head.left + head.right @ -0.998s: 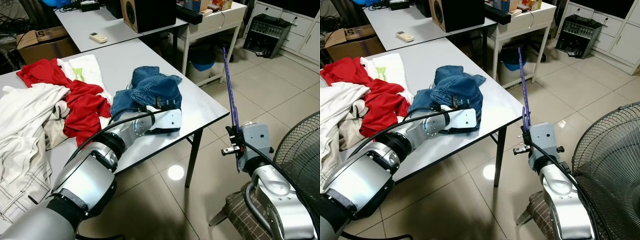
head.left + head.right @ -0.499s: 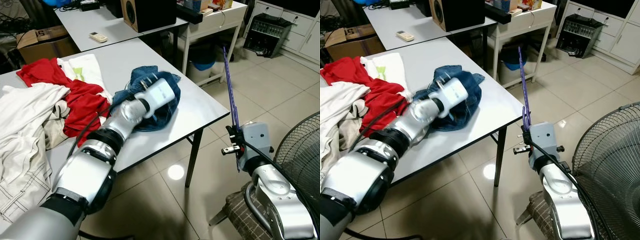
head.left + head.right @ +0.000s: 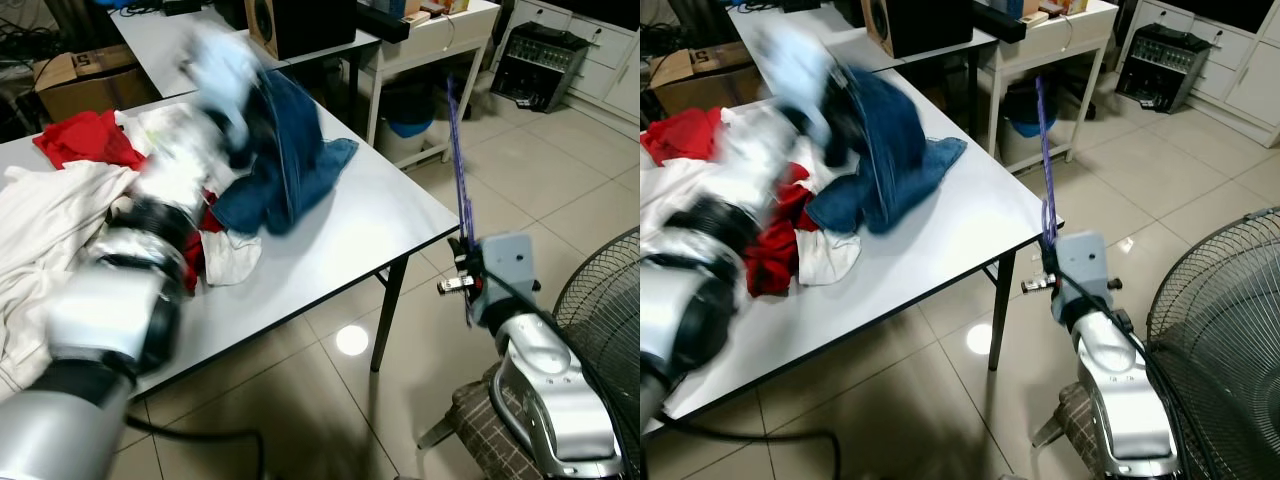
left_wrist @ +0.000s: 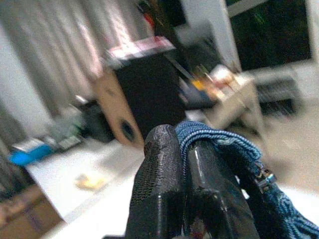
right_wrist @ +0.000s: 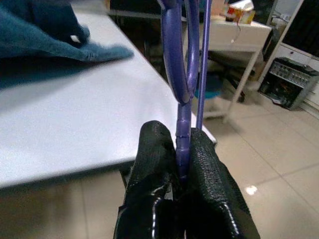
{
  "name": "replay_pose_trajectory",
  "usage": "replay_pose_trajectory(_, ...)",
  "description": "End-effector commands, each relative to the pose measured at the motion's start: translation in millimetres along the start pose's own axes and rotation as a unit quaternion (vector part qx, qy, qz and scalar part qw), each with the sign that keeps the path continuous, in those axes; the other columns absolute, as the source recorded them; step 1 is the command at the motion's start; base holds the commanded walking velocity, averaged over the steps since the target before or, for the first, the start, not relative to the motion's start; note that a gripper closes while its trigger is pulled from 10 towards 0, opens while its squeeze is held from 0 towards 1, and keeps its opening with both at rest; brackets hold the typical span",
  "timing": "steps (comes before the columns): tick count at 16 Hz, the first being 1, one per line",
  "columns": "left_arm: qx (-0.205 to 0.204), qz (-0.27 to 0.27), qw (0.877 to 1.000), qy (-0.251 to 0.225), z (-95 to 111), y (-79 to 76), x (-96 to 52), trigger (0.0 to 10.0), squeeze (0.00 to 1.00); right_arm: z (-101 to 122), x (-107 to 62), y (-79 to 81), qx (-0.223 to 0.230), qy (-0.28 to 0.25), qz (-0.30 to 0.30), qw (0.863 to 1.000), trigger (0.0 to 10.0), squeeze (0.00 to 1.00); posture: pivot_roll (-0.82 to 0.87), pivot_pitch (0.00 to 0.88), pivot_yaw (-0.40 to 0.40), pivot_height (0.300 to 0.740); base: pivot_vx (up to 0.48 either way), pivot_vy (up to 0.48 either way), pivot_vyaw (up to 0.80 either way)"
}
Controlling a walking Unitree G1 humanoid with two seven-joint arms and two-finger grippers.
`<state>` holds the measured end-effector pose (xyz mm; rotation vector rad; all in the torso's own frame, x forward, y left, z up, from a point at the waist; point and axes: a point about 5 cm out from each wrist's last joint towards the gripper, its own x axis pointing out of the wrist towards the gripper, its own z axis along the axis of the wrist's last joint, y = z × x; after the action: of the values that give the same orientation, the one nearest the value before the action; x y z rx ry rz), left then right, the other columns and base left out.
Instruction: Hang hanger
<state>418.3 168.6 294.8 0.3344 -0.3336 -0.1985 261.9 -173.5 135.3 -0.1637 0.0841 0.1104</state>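
My left gripper is shut on a fold of the blue jeans, held up above the grey table with one leg trailing on the tabletop. The left arm is blurred with motion. Off the table's right corner, my right gripper is shut on the neck of a purple hanger. The hanger stands nearly upright above it, hook end down between the fingers.
Red clothes and white clothes are piled on the table's left. A black speaker and white desk stand behind. A floor fan and a plaid-cushioned seat are at my right.
My left arm has swung up and back, lifting the jeans off the table. The right gripper and its hanger have hardly moved.
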Motion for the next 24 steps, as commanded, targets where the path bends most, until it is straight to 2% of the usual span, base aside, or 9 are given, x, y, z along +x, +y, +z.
replay_pose_trajectory(1, 0.014, 0.090, 0.993, -0.080, 46.7, 45.1, 1.1, 0.0, 0.00, 14.1, 2.6, -0.8, 0.024, -0.044, 0.009, 0.999, 10.0, 0.00, -0.09, 0.000, 0.053, 0.740, 0.000, 0.000, 0.00)
replay_pose_trajectory(5, 0.198, -0.084, 0.974, 0.065, -8.4, 27.9, -17.9, 0.0, 0.00, 20.3, 5.2, 5.0, 0.027, -0.077, 0.007, 0.997, 10.0, 0.00, -0.07, 0.000, 0.068, 0.740, 0.000, 0.000, 0.00)
replay_pose_trajectory(10, 0.207, -0.373, 0.869, 0.251, -101.9, -15.2, -103.3, 0.0, 0.00, 15.4, 1.3, 7.6, 0.048, -0.080, 0.015, 0.996, 10.0, 0.00, -0.06, 0.000, 0.084, 0.740, 0.000, 0.000, 0.00)
replay_pose_trajectory(13, 0.217, -0.352, 0.886, 0.211, -91.5, -13.9, -92.6, 0.0, 0.00, 16.1, 2.0, 10.5, 0.036, -0.083, 0.025, 0.996, 10.0, 0.00, -0.07, 0.000, 0.090, 0.740, 0.000, 0.000, 0.00)
replay_pose_trajectory(17, 0.125, -0.137, 0.979, 0.080, -50.9, -4.4, -59.7, 0.0, 0.00, 15.1, -0.2, 12.3, 0.034, -0.084, 0.013, 0.996, 10.0, 0.00, -0.08, 0.000, 0.109, 0.740, 0.000, 0.000, 0.00)
replay_pose_trajectory(20, 0.103, -0.113, 0.984, 0.095, -50.4, 4.1, -54.3, 0.0, 0.00, 12.7, -0.7, 14.5, 0.035, -0.082, 0.012, 0.996, 10.0, 0.00, -0.07, 0.000, 0.110, 0.740, 0.000, 0.000, 0.00)
replay_pose_trajectory(22, 0.130, -0.150, 0.973, 0.117, -63.2, -6.1, -60.9, 10.0, 0.00, 12.4, 0.2, 16.1, 0.030, -0.083, 0.015, 0.996, 10.0, 0.00, -0.07, 0.000, 0.111, 0.740, 0.000, 0.000, 0.00)
replay_pose_trajectory(23, 0.145, -0.163, 0.967, 0.131, -68.7, -6.9, -63.2, 10.0, 0.02, 12.5, 0.3, 16.6, 0.029, -0.083, 0.016, 0.996, 10.0, 0.00, -0.07, 0.000, 0.111, 0.740, 0.000, 0.000, 0.00)
replay_pose_trajectory(24, 0.173, -0.189, 0.955, 0.147, -75.0, -7.2, -66.8, 10.0, 1.00, 12.2, 0.3, 17.3, 0.027, -0.083, 0.017, 0.996, 10.0, 0.00, -0.07, 0.000, 0.111, 0.740, 0.000, 0.000, 0.00)
